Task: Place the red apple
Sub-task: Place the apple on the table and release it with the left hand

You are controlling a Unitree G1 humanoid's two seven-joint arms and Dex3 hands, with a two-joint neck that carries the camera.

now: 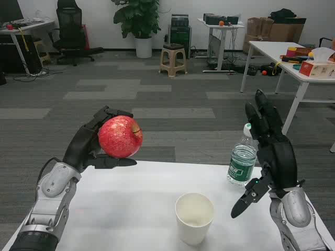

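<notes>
My left robot hand [91,144] is raised over the far left part of the white rectangular bench [131,204], close to its far edge, grasping the one round red apple [120,137]; dark fingers wrap behind and above the fruit and another lies under it, so the apple hangs clear of the bench top. The silver forearm runs back to the near left corner. Below and to the right of the apple the bench surface is bare as far as the single white paper cup [194,218], which stands upright near the near edge, about midway across. Further right, close to the far edge, one clear plastic water bottle with a green label [242,162] stands upright. My right robot hand [272,151] is just beside the bottle on its right, released and grasping nothing, its fingers reaching up and apart with one pointing down toward the bench; I cannot tell whether it touches the bottle. Beyond the far edge lies open grey carpet floor [157,99].
</notes>
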